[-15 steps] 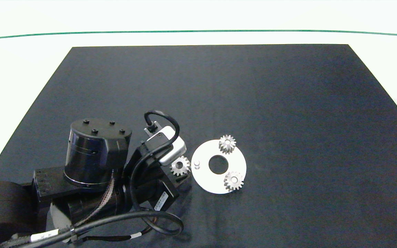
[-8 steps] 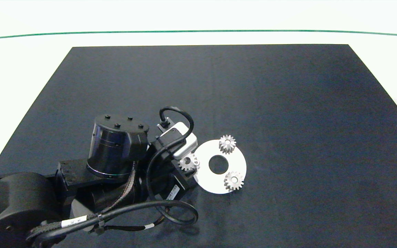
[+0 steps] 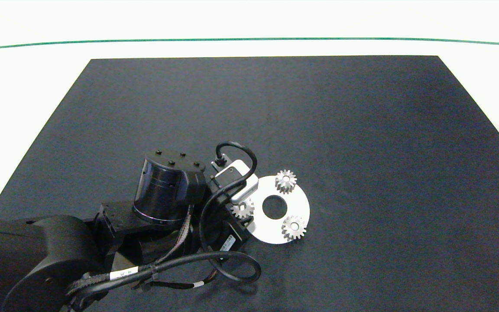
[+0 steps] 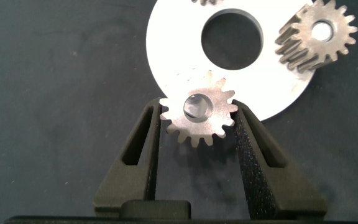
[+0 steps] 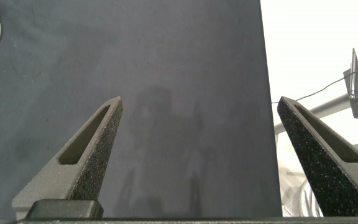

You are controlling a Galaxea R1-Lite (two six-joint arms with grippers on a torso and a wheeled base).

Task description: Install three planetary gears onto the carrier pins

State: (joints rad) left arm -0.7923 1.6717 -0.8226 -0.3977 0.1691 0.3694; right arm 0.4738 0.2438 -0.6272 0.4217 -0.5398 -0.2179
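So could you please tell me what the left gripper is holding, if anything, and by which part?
The left gripper holds the third planetary gear by its toothed rim, one of its fingers on each side, above the white disc's edge.

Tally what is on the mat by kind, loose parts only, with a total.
Gears: 3, at, and one in the left claw, gear at.
White disc: 1.
Total: 4.
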